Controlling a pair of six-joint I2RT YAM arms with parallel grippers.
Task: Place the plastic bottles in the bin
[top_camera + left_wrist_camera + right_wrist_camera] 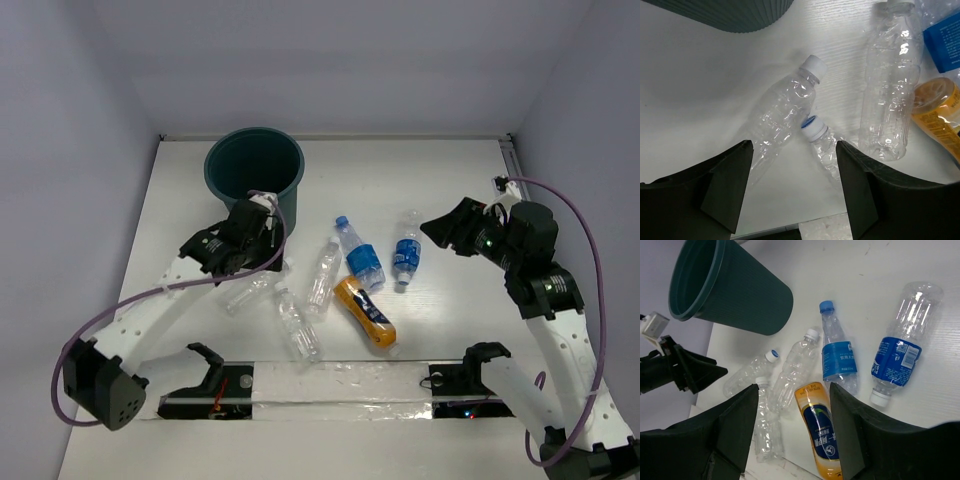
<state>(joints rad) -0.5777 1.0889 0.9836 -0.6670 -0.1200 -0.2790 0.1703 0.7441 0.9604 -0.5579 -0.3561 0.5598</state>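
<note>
Six plastic bottles [322,272] lie on the worktop [470,170]: three clear, two blue-labelled, one orange. The bin [300,160] stands upright at the far left, near the cluster but apart from it, and we see no bottle inside. We judge the task as not begun, with all six left to move. Left pincer [792,147] hangs released over the leftmost clear bottle [782,115], gripping nothing. Right pincer [794,389] is likewise released and empty, raised to the right of the cluster.

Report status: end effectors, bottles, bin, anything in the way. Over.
Left end effector open, over clear bottle. Right end effector open, empty. Six bottles on table, none in bin. Nothing blocking.
</note>
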